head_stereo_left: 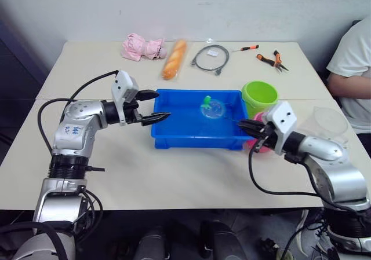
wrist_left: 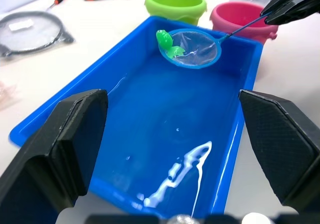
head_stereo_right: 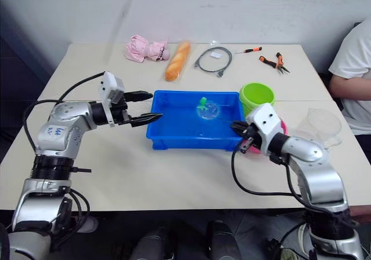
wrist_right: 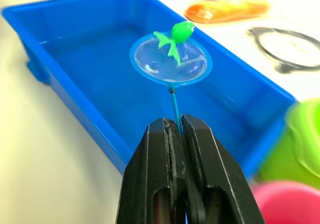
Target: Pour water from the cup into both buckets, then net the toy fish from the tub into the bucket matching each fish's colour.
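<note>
Over the tub (wrist_right: 75, 69), net (wrist_right: 171, 62) with green fish (wrist_right: 177, 34).

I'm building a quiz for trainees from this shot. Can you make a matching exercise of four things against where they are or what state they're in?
Things:
1. green fish
2. net
3. left gripper
4. green bucket

Places or states:
A. open, at the tub's end
B. handle gripped by the right gripper
C. on the net's ring
D. on the table beside the tub

Pairs: 1-C, 2-B, 3-A, 4-D
</note>
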Available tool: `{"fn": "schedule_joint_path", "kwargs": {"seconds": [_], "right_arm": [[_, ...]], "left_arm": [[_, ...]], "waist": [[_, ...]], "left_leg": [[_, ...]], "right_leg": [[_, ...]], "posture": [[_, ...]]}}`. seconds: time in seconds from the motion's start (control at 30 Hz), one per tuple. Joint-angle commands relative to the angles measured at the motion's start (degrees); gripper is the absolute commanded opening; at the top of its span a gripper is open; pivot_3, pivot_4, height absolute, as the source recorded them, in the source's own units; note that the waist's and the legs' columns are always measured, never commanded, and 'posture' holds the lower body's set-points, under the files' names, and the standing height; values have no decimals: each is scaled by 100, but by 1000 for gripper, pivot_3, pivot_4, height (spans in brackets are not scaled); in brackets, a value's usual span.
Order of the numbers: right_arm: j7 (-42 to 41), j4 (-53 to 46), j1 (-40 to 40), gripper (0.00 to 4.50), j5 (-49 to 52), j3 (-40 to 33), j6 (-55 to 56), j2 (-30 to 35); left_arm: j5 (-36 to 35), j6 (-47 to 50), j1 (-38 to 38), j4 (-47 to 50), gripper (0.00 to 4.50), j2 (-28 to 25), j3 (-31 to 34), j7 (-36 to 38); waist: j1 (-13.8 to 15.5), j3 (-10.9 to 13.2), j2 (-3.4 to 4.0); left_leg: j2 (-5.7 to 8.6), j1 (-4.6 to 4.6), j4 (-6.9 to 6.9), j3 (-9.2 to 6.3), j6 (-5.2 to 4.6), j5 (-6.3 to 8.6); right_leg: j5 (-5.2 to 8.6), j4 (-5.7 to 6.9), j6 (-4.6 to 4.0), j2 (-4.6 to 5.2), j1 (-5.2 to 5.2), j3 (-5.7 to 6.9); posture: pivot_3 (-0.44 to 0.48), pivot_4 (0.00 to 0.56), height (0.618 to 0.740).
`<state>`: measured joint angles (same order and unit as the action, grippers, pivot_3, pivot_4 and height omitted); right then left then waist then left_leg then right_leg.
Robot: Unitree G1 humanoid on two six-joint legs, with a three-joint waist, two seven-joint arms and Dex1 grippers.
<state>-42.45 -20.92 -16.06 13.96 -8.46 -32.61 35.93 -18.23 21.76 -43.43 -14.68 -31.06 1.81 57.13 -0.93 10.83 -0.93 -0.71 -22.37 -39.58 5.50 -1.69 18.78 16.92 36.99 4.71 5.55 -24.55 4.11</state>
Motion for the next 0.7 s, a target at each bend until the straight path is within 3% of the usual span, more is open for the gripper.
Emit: {"fn": "schedule_joint_path", "kwargs": {"seconds": [0.03, 0.27, 0.43, 0.7], "right_arm": [[277, -284, 144, 0, 59, -499, 130, 104], [247, -334, 547, 0, 443, -1432, 60, 418], [420, 290, 588, 0, 312, -1911, 529, 561], [845, 1357, 311, 0, -330, -1745, 1325, 932]], "left_arm": [[-72, -234, -205, -65, 4459, 77, 100, -30], [-115, -383, -422, -340, 4459, 251, 88, 67], [-190, -282, -506, -292, 4459, 491, 35, 45], [-166, -208, -446, -225, 4459, 605, -54, 61]], "waist": [[26, 0, 0], [117, 0, 0], [166, 0, 0], [124, 0, 0]], "left_leg": [[0, 0, 0, 0, 0, 0], [0, 2, 0, 3, -1, 0], [4, 3, -4, 2, -6, 0], [2, 5, -4, 6, -5, -1]], "right_leg": [[0, 0, 0, 0, 0, 0], [0, -3, 0, -2, 2, -1], [-2, -8, 4, -1, 9, -1], [-2, -7, 4, -4, 8, -2]], "posture": [[0, 150, 738], [0, 150, 738], [0, 150, 738], [0, 150, 738]]}}
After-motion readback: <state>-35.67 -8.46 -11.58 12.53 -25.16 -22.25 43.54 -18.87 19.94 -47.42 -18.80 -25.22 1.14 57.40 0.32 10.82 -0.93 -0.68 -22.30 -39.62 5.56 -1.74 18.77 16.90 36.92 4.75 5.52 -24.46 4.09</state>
